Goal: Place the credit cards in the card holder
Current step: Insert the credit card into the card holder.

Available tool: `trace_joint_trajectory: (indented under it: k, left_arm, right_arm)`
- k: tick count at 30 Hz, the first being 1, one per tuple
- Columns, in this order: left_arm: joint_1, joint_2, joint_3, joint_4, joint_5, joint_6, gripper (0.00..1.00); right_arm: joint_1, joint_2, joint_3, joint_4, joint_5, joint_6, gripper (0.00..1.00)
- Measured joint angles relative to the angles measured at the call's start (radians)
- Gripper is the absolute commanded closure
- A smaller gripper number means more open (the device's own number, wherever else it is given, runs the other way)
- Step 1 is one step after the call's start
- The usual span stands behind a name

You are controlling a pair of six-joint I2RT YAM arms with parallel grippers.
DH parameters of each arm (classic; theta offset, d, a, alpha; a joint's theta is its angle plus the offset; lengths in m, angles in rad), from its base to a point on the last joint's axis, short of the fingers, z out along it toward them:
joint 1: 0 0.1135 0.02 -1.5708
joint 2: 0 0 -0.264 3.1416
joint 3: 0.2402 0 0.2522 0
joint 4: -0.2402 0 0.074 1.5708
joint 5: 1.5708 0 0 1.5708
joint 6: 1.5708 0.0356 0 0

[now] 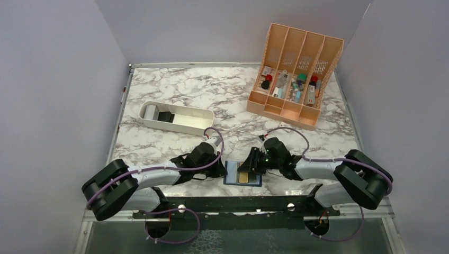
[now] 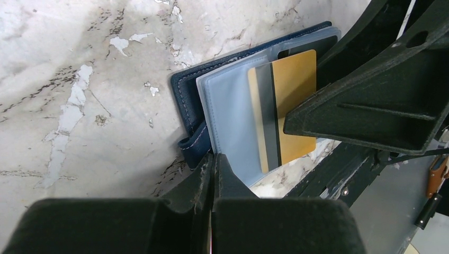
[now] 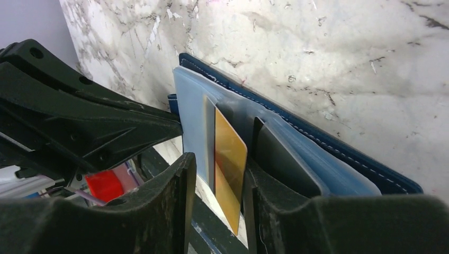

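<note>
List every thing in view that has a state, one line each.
card holder: open, lying flat, clear sleeves up.
gold card: part-way into a sleeve, the rest sticking out.
left gripper: shut, tips by the holder's edge.
right gripper: open, jaws either side of the gold card.
tray: holding a dark item and a pale one.
organizer: small items in its slots.

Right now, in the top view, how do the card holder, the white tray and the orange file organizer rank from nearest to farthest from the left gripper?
From the left gripper:
1. Card holder, just to its right, at the near edge.
2. White tray, behind it, toward the left.
3. Orange file organizer, far back right.
</note>
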Motion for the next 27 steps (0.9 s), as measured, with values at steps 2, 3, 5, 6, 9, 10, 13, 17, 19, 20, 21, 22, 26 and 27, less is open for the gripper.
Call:
trace_joint_trajectory:
  k: [2, 3, 5, 6, 9, 10, 13, 17, 19, 20, 21, 22, 26, 27]
  left_arm:
    - [-0.003, 0.000, 0.000, 0.000, 0.000, 0.000, 0.97]
    - [-0.005, 0.000, -0.002, 0.001, 0.000, -0.001, 0.97]
    - [-0.007, -0.004, -0.010, 0.007, 0.001, -0.005, 0.97]
    - [-0.008, -0.007, -0.016, 0.010, 0.001, -0.006, 0.97]
    - [-0.011, -0.010, -0.030, 0.013, 0.000, -0.010, 0.97]
    - [-0.011, -0.011, -0.032, 0.014, 0.002, -0.011, 0.97]
    - [-0.011, -0.011, -0.032, 0.014, 0.002, -0.011, 0.95]
    - [-0.011, -0.026, -0.035, 0.005, 0.000, -0.013, 0.86]
    - [-0.011, -0.047, -0.039, -0.002, -0.002, -0.020, 0.83]
    - [-0.011, -0.059, -0.040, -0.003, -0.004, -0.024, 0.82]
    - [-0.011, -0.072, -0.042, -0.003, -0.005, -0.027, 0.80]
    - [-0.011, -0.087, -0.043, -0.002, -0.006, -0.029, 0.76]
    - [-0.011, -0.106, -0.047, 0.037, -0.007, -0.034, 0.66]
    - [-0.011, -0.105, -0.047, 0.047, -0.007, -0.035, 0.64]
  right_arm:
    - [0.000, -0.012, 0.018, -0.050, 0.005, -0.015, 0.52]
    - [0.000, -0.018, 0.027, -0.075, 0.009, -0.023, 0.51]
    - [0.000, -0.032, 0.047, -0.124, 0.018, -0.034, 0.49]
    - [0.000, -0.040, 0.054, -0.149, 0.024, -0.043, 0.49]
    - [0.000, -0.071, 0.064, -0.212, 0.045, -0.059, 0.44]
    - [0.000, -0.081, 0.068, -0.232, 0.051, -0.063, 0.42]
    - [0.000, -0.108, 0.079, -0.285, 0.068, -0.077, 0.39]
    - [0.000, -0.129, 0.092, -0.339, 0.081, -0.087, 0.38]
    - [0.000, -0.133, 0.097, -0.359, 0.087, -0.092, 0.37]
    - [0.000, -0.137, 0.099, -0.370, 0.091, -0.094, 0.35]
    - [0.000, -0.142, 0.100, -0.380, 0.095, -0.095, 0.33]
    - [0.000, -0.148, 0.102, -0.391, 0.098, -0.097, 0.33]
    - [0.000, -0.167, 0.111, -0.434, 0.115, -0.108, 0.31]
    - [0.000, -0.168, 0.115, -0.443, 0.118, -0.111, 0.30]
